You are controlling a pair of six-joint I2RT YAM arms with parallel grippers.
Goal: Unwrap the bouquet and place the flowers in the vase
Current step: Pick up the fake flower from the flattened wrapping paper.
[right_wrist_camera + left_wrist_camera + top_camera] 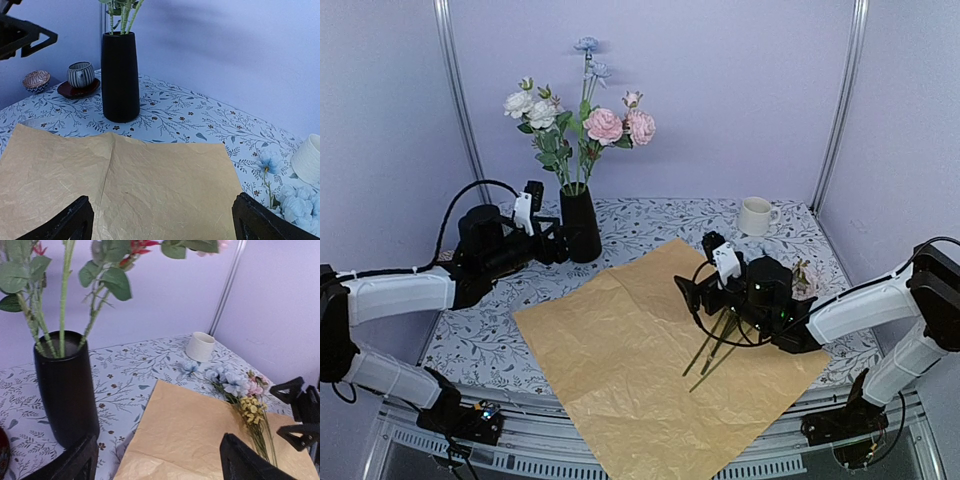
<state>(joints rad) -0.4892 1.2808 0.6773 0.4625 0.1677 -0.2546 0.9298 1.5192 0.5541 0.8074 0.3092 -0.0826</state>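
At the left, the left gripper (pixel 550 245) stands just beside the vase (pixel 580 228), its jaws spread wide with nothing between them. The vase is upright at the back of the table and already carries several of the flowers (pixel 604 124), pink, white and pale blue ones. In the middle the wrapping paper (pixel 620 350) lies opened flat, tan side up, so the unwrapping looks finished. Further to the right, the remaining stems (pixel 712 348) lie as a small bunch on the right part of the paper, their blue and yellow blooms pointing toward the white mug (pixel 755 215); the right gripper (pixel 695 268) hangs just above them, also fully open and holding nothing. I judge these stems to be light, thin and rather stiff, while the blooms are soft and easy to crush (the small yellow ones most of all); the better place to grasp seems the middle of the green stems, below the blooms. Because they lie flat on crinkly paper, the jaws may pinch the sheet together with them, or a thin stem may slip out.
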